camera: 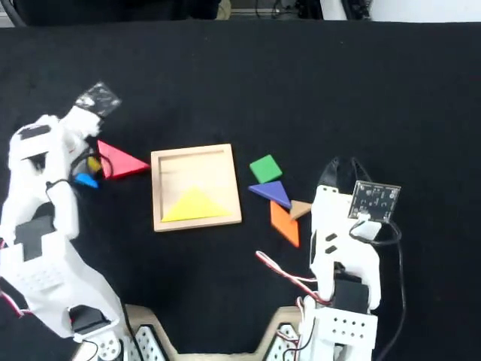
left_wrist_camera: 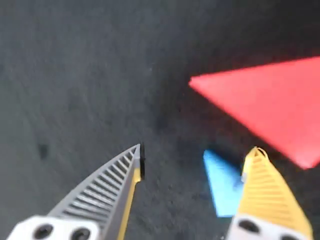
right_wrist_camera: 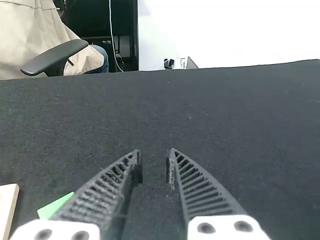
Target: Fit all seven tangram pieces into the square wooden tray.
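Black cloth covers the table (camera: 301, 75).

High view: the tray (camera: 157, 192) sits mid-table. The yellow triangle (camera: 194, 204) lies inside it, against the rim nearest the arms. The red triangle (camera: 118, 161) is just off the tray's left side, toward the table's left edge. The blue triangle (camera: 86, 180) is just past it. The left gripper (camera: 90, 171) sits over the blue triangle. Off the tray's right side are the green square (camera: 265, 168), purple triangle (camera: 273, 192), orange piece (camera: 285, 222) and tan triangle (camera: 300, 208), clustered close. The right gripper (camera: 343, 167) is just right of the cluster, near the tan triangle.

Left wrist view: the left gripper (left_wrist_camera: 196, 149) is released, jaws wide apart, low over the cloth, grasping nothing. Its yellow finger (left_wrist_camera: 265, 195) overlaps the blue triangle (left_wrist_camera: 222, 182). The red triangle (left_wrist_camera: 270, 107) is near, apart from the blue.

Right wrist view: the right gripper (right_wrist_camera: 153, 153) has its jaws narrowly apart, grasping nothing, over bare cloth. A green square (right_wrist_camera: 54, 206) corner and a tray (right_wrist_camera: 7, 210) corner show beside one finger.
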### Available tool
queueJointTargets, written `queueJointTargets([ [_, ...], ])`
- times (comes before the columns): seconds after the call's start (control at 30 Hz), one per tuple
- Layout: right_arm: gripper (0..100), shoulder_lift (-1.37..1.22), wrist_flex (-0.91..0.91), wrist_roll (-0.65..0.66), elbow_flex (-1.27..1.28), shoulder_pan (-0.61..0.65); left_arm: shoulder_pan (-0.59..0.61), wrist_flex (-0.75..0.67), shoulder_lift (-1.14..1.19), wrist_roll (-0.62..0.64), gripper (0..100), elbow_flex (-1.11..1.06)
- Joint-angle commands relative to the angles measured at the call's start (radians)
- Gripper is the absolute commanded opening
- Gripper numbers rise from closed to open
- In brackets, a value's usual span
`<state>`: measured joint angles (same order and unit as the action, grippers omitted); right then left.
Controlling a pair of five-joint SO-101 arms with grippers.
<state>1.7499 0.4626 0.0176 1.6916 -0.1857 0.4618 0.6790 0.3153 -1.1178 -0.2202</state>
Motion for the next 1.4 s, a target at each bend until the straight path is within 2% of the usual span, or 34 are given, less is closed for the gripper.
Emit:
queueJointTargets([
  [0.0,9.6,-0.012,-0.023,0.011,0.001,0.017,0.07,0.029,-0.026,0.005,31,0.097],
  [0.1,9.6,-0.012,-0.026,0.011,0.001,0.017,0.024,0.143,-0.054,0.005,31,0.165],
  [0.2,9.6,-0.012,-0.023,0.011,0.001,0.017,-0.081,0.175,-0.057,0.018,31,0.197],
  [0.27,9.6,-0.012,-0.021,0.014,0.001,0.017,-0.147,0.143,-0.046,0.08,31,0.203],
  [0.37,9.6,-0.012,-0.021,0.014,0.001,0.017,-0.206,-0.014,-0.003,0.196,31,0.203],
  [0.5,9.6,-0.012,-0.021,0.015,0.001,0.015,-0.193,-0.235,0.112,0.307,31,0.203],
  [0.7,9.6,-0.012,-0.026,0.015,0.001,0.015,-0.107,-0.249,0.199,0.227,31,0.203],
  [0.83,9.6,-0.012,-0.026,0.015,0.001,0.015,-0.025,-0.242,0.199,0.219,31,0.193],
  [0.9,9.6,-0.012,-0.025,0.015,0.001,0.017,0.012,-0.207,0.199,0.206,31,0.191],
  [1.1,9.6,-0.012,-0.023,0.015,0.001,0.017,0.061,0.057,0.198,-0.008,31,0.194],
  [1.37,9.6,-0.012,-0.023,0.015,0.001,0.017,0.094,0.215,0.071,-0.044,32,0.163],
])
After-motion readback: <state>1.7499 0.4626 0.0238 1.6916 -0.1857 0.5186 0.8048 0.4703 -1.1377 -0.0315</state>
